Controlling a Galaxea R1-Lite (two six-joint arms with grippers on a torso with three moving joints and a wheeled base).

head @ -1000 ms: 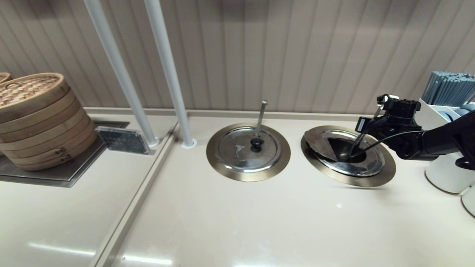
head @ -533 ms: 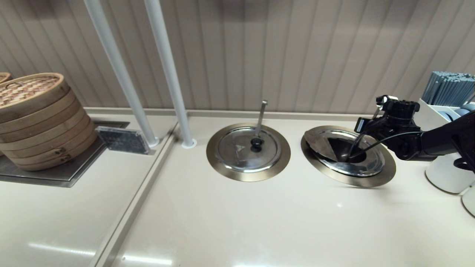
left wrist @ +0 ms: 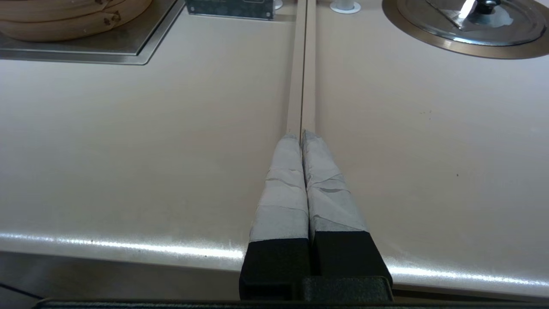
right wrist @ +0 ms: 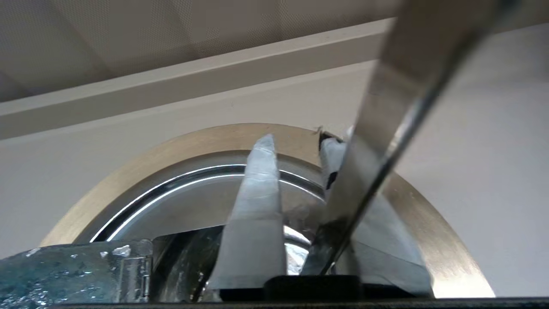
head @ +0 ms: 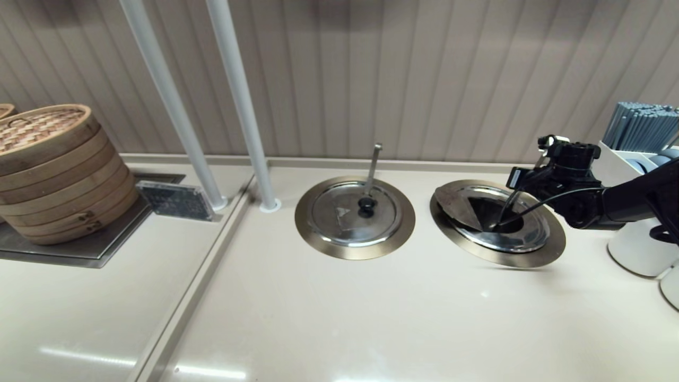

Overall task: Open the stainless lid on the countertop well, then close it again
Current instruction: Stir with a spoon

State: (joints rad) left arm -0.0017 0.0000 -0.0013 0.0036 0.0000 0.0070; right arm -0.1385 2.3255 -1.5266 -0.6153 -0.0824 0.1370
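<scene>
Steel lid (head: 493,223), no legible markings

We see the right gripper (right wrist: 296,148) reaching out over the countertop well (right wrist: 201,139), its two tape-wrapped fingers (right wrist: 257,201) parted with a gap between them. The ladle handle (right wrist: 386,116) crosses in front of the finger at three o'clock, rising steeply toward one o'clock. Beyond the fingers curves the well's bronze rim ring, and inside it the shiny edge of the stainless lid (right wrist: 193,201). At seven o'clock sits the lid's hinged flap (right wrist: 73,268), speckled with droplets. The pale worktop (right wrist: 85,171) surrounds the ring, ending at a raised ledge below the wall.
</scene>
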